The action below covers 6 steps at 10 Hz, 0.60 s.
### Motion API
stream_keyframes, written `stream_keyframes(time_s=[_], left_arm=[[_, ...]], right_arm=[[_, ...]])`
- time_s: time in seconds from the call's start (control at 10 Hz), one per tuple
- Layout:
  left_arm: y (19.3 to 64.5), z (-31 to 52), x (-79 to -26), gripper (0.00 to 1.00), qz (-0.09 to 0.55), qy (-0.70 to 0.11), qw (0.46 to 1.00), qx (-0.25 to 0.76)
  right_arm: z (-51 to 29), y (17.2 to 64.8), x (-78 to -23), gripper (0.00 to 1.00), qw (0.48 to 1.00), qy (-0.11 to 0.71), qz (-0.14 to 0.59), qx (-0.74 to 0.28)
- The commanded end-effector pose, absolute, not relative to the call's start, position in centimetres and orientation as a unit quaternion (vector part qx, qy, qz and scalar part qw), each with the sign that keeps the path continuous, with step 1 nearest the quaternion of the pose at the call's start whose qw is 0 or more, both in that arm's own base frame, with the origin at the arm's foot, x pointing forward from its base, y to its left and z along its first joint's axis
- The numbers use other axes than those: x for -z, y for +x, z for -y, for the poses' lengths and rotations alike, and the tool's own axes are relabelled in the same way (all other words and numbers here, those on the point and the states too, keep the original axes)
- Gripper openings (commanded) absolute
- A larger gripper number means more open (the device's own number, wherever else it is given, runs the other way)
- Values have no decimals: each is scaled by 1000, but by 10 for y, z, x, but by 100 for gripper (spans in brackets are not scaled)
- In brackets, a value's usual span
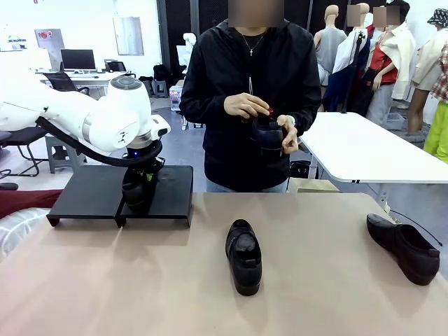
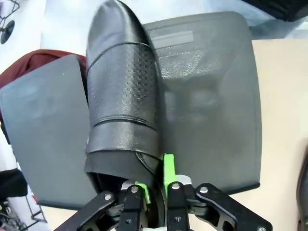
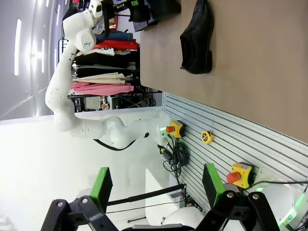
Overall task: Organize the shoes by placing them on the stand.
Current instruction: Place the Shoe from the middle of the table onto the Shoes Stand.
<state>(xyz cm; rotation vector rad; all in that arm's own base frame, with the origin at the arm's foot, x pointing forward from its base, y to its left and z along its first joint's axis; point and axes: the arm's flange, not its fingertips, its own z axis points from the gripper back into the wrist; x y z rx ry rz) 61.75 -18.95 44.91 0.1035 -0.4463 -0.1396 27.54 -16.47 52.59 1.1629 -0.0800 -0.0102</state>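
Observation:
A black shoe (image 2: 122,96) lies on the black stand (image 2: 207,96), over the seam between its two platforms. My left gripper (image 2: 154,185) is shut on the shoe's heel collar, one green pad (image 2: 167,168) outside and one inside. From the front, the left gripper (image 1: 140,183) hangs over the stand (image 1: 84,192) with that shoe (image 1: 133,190) under it. A second shoe (image 1: 243,255) lies mid-table and a third shoe (image 1: 406,248) at the right edge. The person holds a fourth shoe (image 1: 266,133) in both hands. My right gripper (image 3: 156,192) is open, off the table, holding nothing.
A dark red cloth (image 1: 21,199) lies left of the stand. A white table (image 1: 364,147) stands behind at the right. The right wrist view shows the table edge, one shoe (image 3: 197,38) on the table and the robot's base with cables below it.

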Motion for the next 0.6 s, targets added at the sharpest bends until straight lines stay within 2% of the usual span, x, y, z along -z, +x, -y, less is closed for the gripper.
stream_keyframes(time_s=[0.0, 0.3, 0.5], left_arm=[[608, 181, -453, 100, 248, 33, 965, 77], [596, 181, -453, 100, 256, 31, 963, 82], [564, 180, -475, 100, 279, 20, 955, 102]], right_arm=[[164, 274, -531, 100, 832, 553, 34, 11], [164, 274, -531, 100, 832, 553, 34, 11], [164, 274, -531, 100, 832, 553, 34, 11]])
